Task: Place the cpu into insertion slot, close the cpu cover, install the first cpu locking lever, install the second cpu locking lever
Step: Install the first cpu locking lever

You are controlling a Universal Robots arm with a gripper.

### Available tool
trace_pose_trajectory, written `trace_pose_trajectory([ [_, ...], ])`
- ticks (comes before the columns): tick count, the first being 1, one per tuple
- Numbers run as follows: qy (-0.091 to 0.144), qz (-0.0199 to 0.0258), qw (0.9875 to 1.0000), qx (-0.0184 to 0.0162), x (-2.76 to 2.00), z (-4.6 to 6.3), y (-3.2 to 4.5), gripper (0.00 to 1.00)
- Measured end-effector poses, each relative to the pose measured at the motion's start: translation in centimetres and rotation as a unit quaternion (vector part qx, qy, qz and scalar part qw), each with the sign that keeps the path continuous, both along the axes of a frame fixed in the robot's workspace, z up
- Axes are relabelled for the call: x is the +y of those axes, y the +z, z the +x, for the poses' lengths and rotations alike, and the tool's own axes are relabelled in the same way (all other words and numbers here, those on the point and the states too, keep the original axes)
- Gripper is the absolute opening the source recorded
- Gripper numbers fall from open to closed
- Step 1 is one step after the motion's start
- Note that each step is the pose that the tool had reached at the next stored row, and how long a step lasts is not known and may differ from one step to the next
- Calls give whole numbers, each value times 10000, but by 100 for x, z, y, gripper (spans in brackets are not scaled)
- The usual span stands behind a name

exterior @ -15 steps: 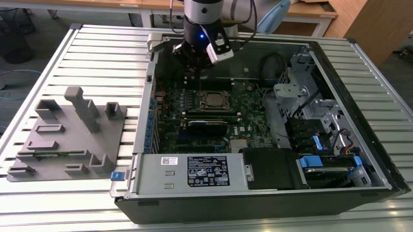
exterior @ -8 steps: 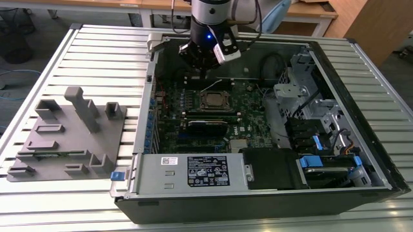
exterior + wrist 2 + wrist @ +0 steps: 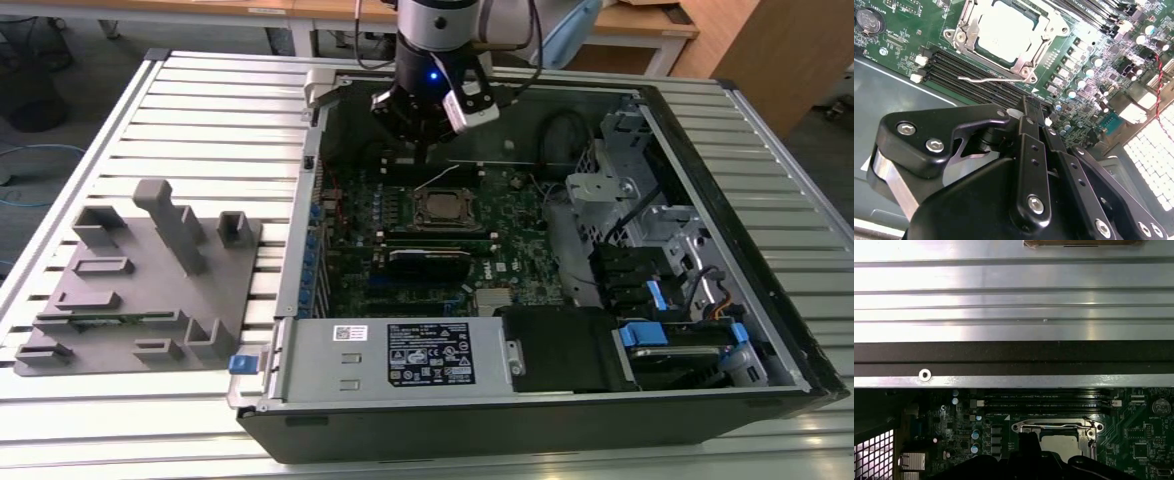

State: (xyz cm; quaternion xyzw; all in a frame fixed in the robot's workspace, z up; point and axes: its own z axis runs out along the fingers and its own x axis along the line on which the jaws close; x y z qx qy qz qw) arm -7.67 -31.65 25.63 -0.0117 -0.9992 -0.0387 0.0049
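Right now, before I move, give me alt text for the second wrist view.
The cpu lies framed by the silver cpu cover on the green board, with a thin wire lever sticking out from the cover's corner across the black memory slots. The black gripper is in the foreground, its tip short of the cover.

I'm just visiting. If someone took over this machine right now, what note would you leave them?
Gripper: looks shut and empty, hovering over the board beside the socket.
Chip: seated in the socket. Cover: down over it.
Done: chip placed, cover closed.
Left: a thin lever sticks out loose beside the socket and seems unlatched. I cannot tell the other lever's state.
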Motion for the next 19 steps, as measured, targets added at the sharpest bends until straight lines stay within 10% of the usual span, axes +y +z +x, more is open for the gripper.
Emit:
trace_pose_trajectory([
  [19,0,1,10000,0,1,55,-9,11],
])
